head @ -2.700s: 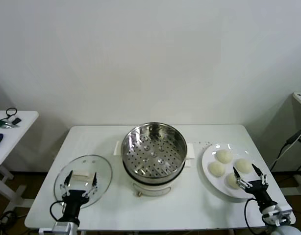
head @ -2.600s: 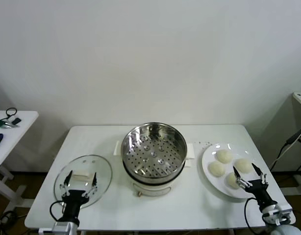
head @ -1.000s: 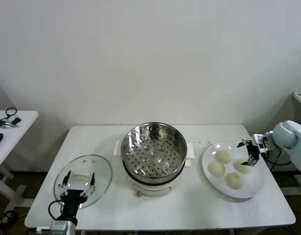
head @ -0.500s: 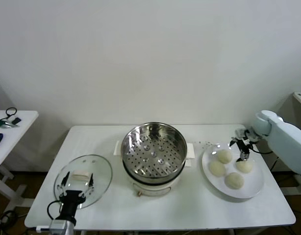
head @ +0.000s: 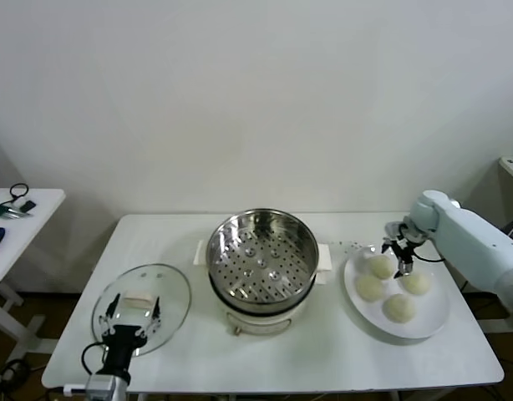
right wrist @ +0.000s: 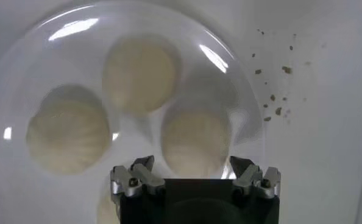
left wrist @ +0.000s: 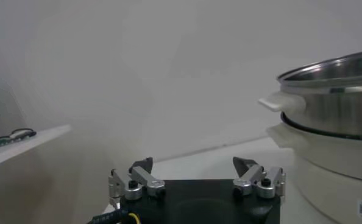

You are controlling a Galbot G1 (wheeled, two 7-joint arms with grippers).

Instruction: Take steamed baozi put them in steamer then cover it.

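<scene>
Four baozi [head: 383, 266] lie on the white plate [head: 436, 313] under my right tool [head: 400, 260], none yet in the steamer [head: 262, 261]. I hold that tool spread wide and pointing down over the plate's far half, because a soft bun wants fingers on both sides before any squeeze. In the right wrist view one bun [right wrist: 195, 143] sits just ahead of my tool [right wrist: 194, 172] and centred between its two fingers [right wrist: 143, 168], so I judge it to be the one I am lined up on. Two more [right wrist: 140, 73] lie beyond it, apart from each other, which leaves room for a finger to go down between them. The tool is not touching any bun that I can see.

The steamer stands well off to that tool's left, in the middle of the surface [head: 307, 359], open, its holed tray bare and ready to receive.

My left tool [head: 130, 319] waits low at the near edge, spread as well, empty, over the cover [head: 142, 306], which lies flat on the surface. Parked there it is handy for the lid once the buns are in. From its wrist view the steamer's wall [left wrist: 336, 100] rises close by.
</scene>
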